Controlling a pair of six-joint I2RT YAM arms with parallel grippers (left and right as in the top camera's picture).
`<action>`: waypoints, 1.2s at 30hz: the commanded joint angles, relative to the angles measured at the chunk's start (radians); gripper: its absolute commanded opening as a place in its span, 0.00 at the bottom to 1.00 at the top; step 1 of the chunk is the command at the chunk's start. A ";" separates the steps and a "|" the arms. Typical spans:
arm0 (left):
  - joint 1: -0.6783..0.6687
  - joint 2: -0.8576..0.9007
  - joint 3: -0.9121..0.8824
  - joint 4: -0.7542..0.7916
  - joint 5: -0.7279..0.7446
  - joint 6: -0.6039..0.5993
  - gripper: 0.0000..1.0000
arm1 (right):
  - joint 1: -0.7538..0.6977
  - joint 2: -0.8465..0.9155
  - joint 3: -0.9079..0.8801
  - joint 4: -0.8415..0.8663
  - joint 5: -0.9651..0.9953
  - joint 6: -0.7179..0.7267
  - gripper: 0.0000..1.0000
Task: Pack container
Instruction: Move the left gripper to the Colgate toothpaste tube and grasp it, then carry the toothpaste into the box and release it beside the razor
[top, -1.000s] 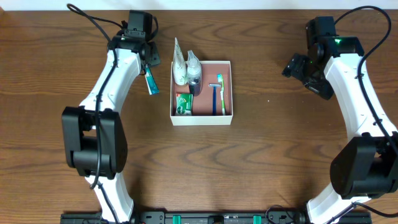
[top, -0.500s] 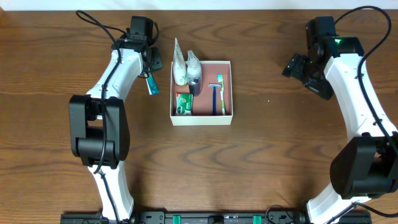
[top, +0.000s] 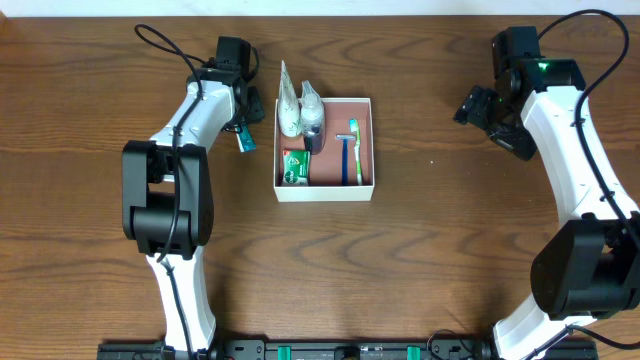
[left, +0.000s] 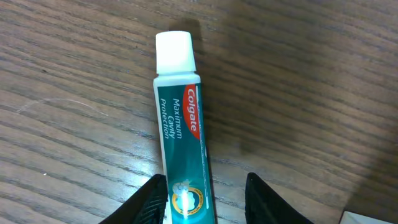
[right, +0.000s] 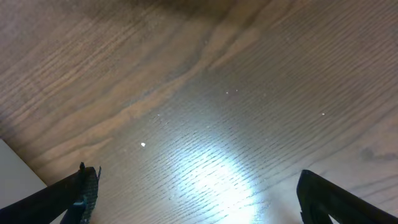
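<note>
Left gripper (left: 208, 200): fingers apart, straddling toothpaste tube (left: 181, 137). Right gripper (right: 199, 193): fingers spread wide, empty. Container (top: 325, 192): frame upper centre.

Overhead view: bright, even light from above, sharp throughout; faint soft shadow along the edge of the container (top: 324, 192). Left wrist view: dimmer; toothpaste tube (left: 181, 137) in crisp focus, readable lettering; broad dark shadow over the upper right of the table (left: 74, 74); left gripper fingertips (left: 151, 200) blurred at the bottom edge. Right wrist view: wide white glare patch on the wood at lower centre, darker corners, right gripper fingers (right: 84, 190) soft.
</note>
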 joint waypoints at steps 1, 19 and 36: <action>0.011 0.012 -0.005 0.000 -0.009 0.006 0.41 | -0.002 0.005 0.000 0.000 0.004 0.006 0.99; 0.011 0.047 -0.009 -0.022 -0.008 0.006 0.19 | -0.002 0.005 0.000 0.000 0.004 0.006 0.99; 0.011 -0.211 -0.009 -0.045 -0.008 0.048 0.11 | -0.002 0.005 0.000 0.000 0.004 0.006 0.99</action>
